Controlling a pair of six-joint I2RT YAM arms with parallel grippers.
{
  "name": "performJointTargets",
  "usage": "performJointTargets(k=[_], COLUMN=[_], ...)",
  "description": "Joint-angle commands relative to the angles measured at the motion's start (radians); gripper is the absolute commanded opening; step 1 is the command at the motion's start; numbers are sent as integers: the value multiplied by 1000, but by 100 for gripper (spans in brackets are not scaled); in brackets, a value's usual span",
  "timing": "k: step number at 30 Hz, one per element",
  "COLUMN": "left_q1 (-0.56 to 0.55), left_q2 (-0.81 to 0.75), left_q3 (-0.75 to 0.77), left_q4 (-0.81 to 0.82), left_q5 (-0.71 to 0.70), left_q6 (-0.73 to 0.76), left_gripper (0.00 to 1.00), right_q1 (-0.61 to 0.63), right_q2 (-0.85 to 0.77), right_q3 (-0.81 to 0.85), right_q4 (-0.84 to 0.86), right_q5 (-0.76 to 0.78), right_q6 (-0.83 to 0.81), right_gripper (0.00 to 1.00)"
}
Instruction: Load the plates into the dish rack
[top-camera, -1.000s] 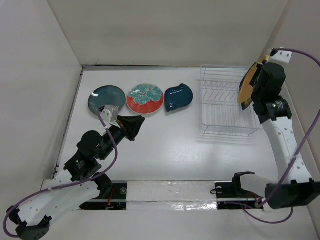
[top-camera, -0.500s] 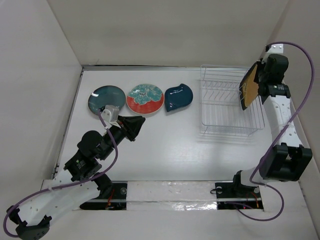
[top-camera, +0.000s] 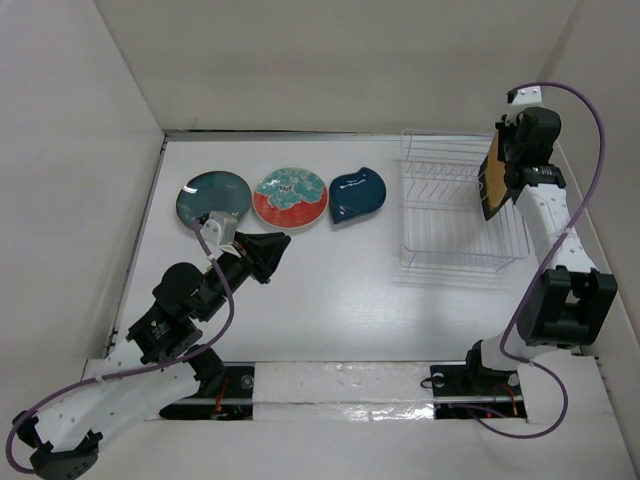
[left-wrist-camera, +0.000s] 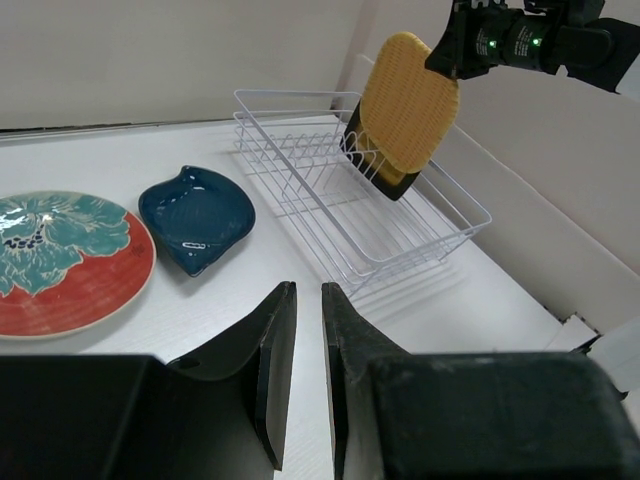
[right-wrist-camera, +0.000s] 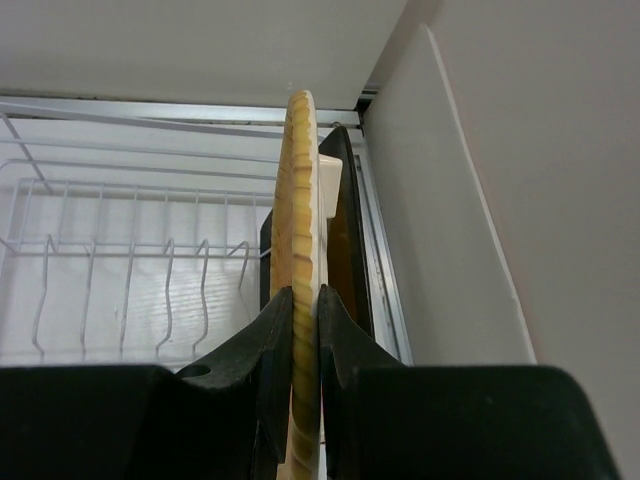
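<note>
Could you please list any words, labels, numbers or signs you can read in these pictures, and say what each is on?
There is none to read. The red-rimmed plate carries only a flower pattern, and the dish rack and woven tan plate show no lettering.

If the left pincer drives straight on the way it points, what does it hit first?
Likely bare table between the navy leaf plate and the dish rack. The left pincer has nothing nearer in line, though depth is unclear.
</note>
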Motion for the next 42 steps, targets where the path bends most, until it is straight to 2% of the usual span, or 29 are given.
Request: performJointTargets(k=[1, 18, 24, 27, 28, 30, 31, 32, 34, 39, 41, 42], left_q1=[-4, -4, -4, -4, -4, -4, -4, -4, -4, -4, -4, -4], left_q2=[-3, 17, 18, 17, 17, 17, 17, 17, 15, 14, 15, 15], left_q3=[10, 12, 9, 9, 10, 9, 10, 10, 10, 9, 7, 9], left_q4=[43, 45, 45, 45, 45, 43, 43, 42, 43, 43, 43, 43], left_q5=[-8, -15, -17, -15, -15, -15, -15, -15, -17, -20, -21, -21], left_q6=[-4, 0, 0, 0, 0, 0, 0, 0, 0, 0, 0, -2], left_gripper=[14, 14, 14, 14, 14, 14, 14, 14, 14, 14, 14, 14], right_q1=[4, -16, -25, -25, -25, -25, -25, -25, -25, 39, 81, 107], right_q2=[18, 62, 76, 73, 62, 47, 39, 24, -7, -96, -128, -161], right_q3=[56, -139, -185, -188, -185, -178, -171, -155, -136, -124, -138, -147], right_q4=[155, 346, 394, 389, 385, 379, 363, 349, 310, 268, 257, 253], right_q5=[8, -109, -86, -37, -23, 6, 15, 23, 41, 64, 77, 86], right_q6=[-54, 72, 126, 145, 153, 176, 187, 211, 253, 356, 411, 432], right_gripper=[0, 0, 0, 19, 36, 49, 58, 61, 67, 68, 62, 56])
